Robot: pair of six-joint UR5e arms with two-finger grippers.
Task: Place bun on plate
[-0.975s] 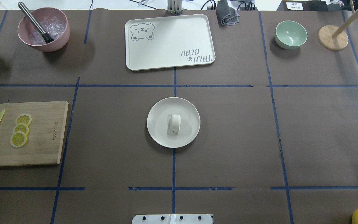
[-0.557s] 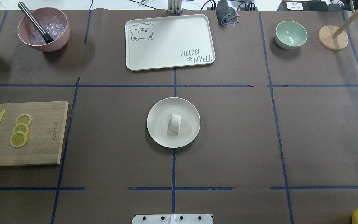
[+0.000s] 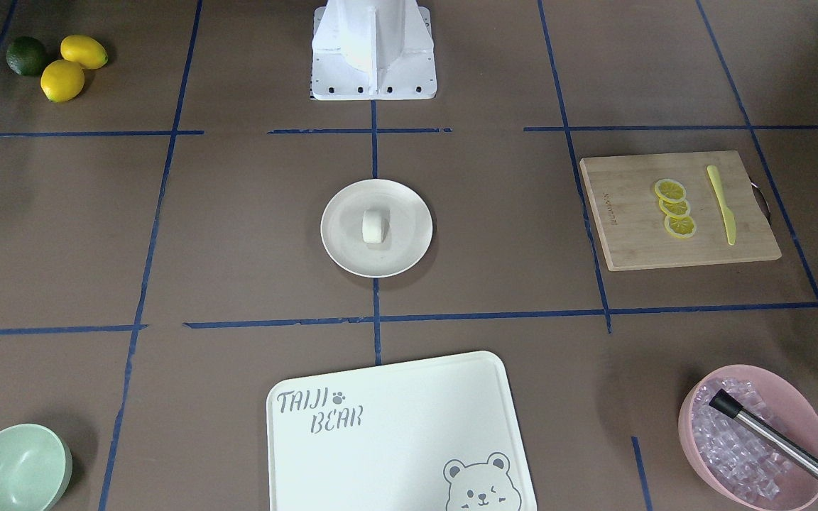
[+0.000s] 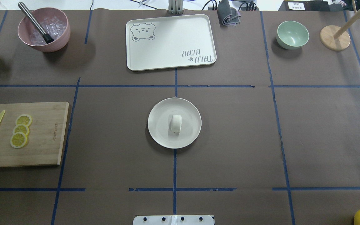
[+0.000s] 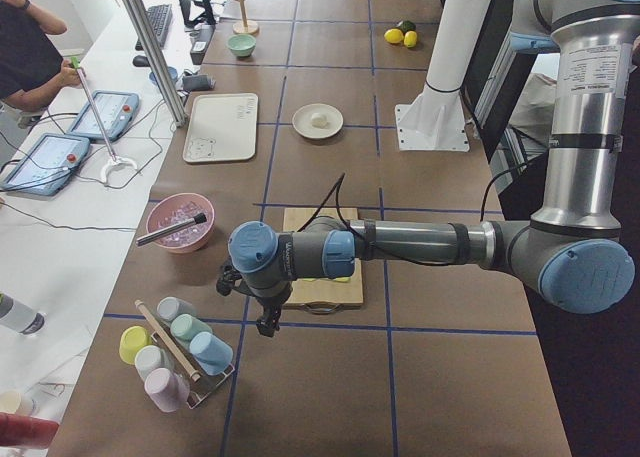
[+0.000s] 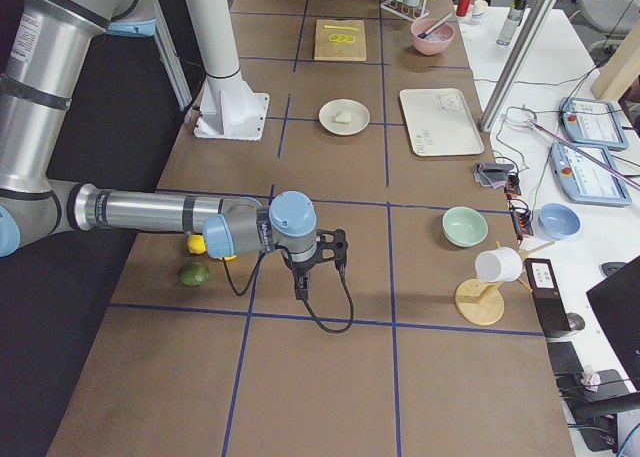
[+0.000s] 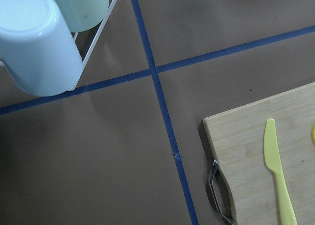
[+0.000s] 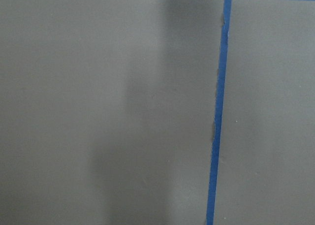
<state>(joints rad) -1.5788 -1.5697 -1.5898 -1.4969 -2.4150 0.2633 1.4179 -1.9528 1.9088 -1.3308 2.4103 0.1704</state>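
Observation:
The small white bun lies on its side in the middle of the round cream plate, at the table's centre; the front-facing view shows the same bun and plate. Neither arm is near it. My left gripper hangs over the table's left end by the cutting board, far from the plate. My right gripper hangs over bare brown paper at the right end. Both show only in the side views, and both are open.
A bear-printed tray lies behind the plate. A pink bowl of ice and a cutting board with lemon slices and a yellow knife are left. A green bowl and wooden stand are right. Cups sit by the left wrist.

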